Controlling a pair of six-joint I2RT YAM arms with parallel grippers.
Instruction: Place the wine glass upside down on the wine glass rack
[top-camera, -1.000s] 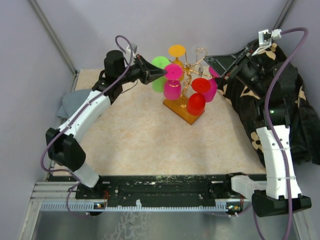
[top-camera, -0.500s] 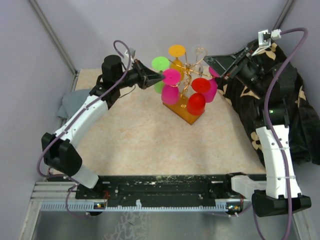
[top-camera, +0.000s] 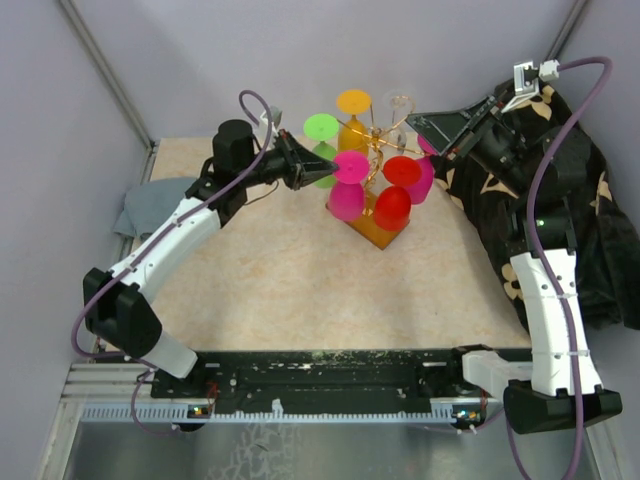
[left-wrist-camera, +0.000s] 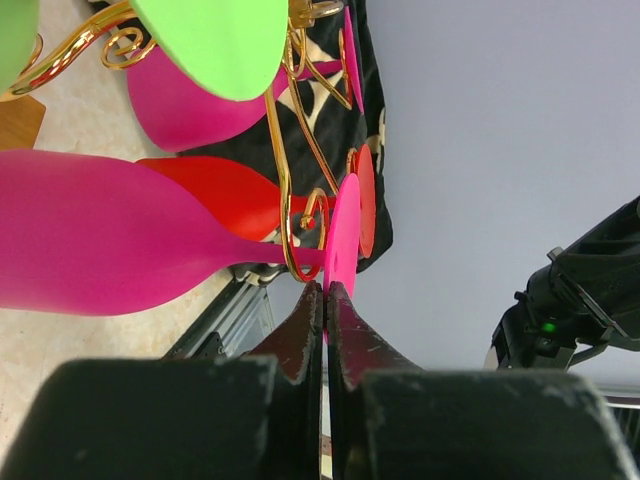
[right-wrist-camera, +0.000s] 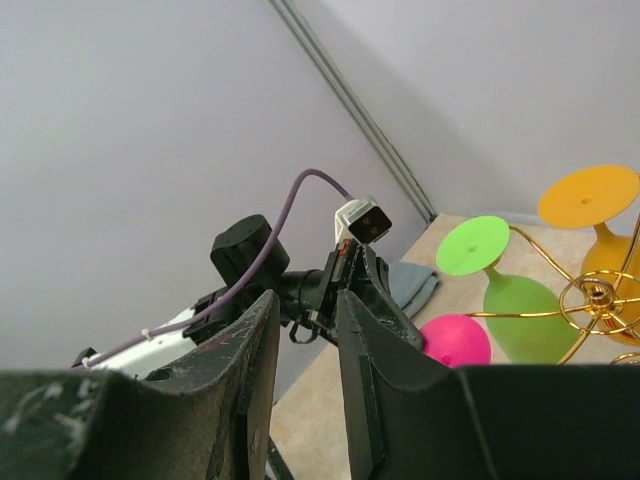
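Observation:
The magenta wine glass (top-camera: 347, 196) hangs bowl down at the left side of the gold wire rack (top-camera: 373, 150), whose amber base (top-camera: 368, 226) sits on the table. My left gripper (top-camera: 320, 172) is shut on the rim of the glass's foot (left-wrist-camera: 343, 236). In the left wrist view the stem passes through a gold scroll loop (left-wrist-camera: 290, 255), next to the magenta bowl (left-wrist-camera: 100, 235) and my left gripper (left-wrist-camera: 326, 292). My right gripper (top-camera: 414, 119) is open and empty, held high just right of the rack; it also shows in the right wrist view (right-wrist-camera: 305, 305).
Other glasses hang on the rack: green (top-camera: 322, 128), orange (top-camera: 353, 101), clear (top-camera: 398, 104), red (top-camera: 392, 208) and another magenta (top-camera: 422, 182). A black patterned cloth (top-camera: 570, 190) lies at the right, a grey cloth (top-camera: 150, 205) at the left.
My left gripper has moved right and lower with the magenta glass, bringing it closer against the rack. The right arm has not moved.

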